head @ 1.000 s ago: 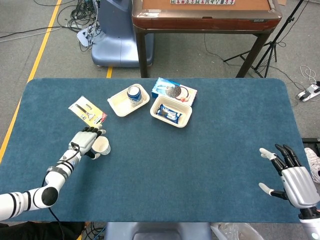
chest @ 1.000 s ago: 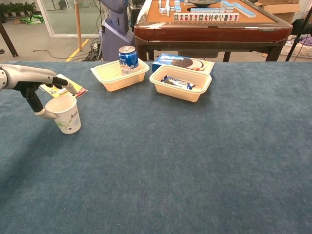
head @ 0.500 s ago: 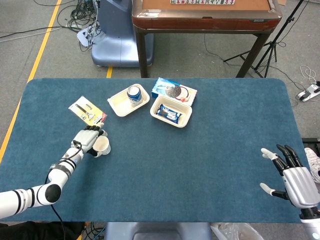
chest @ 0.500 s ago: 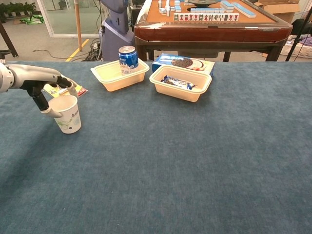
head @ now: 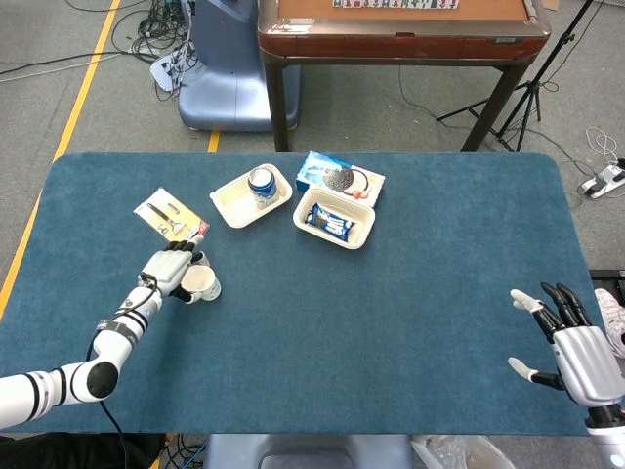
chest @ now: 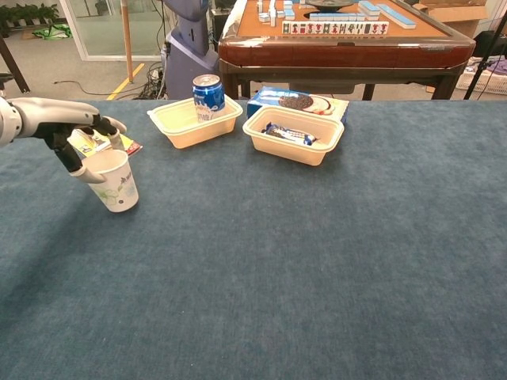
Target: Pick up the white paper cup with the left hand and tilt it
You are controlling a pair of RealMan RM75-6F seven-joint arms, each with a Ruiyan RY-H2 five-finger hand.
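Observation:
The white paper cup (head: 203, 284) (chest: 114, 180), with a faint green print, is at the table's left side, its mouth leaning toward the left. My left hand (head: 171, 271) (chest: 70, 136) grips it at the rim, fingers curled over the top and thumb against its side. Whether the cup's base touches the cloth I cannot tell. My right hand (head: 564, 339) hovers at the table's near right corner, fingers spread, holding nothing; the chest view does not show it.
Behind the cup lies a flat card packet (head: 170, 216). Mid-table stand a cream tray (head: 229, 202) holding a blue can (head: 262, 184), a second tray (head: 357, 227) with a dark snack packet (head: 328, 223), and a cookie box (head: 339, 178). A brown table (head: 400, 39) stands beyond.
My left hand has carried the cup slightly to the right and away from me and leaned it a little. The right hand has stayed put.

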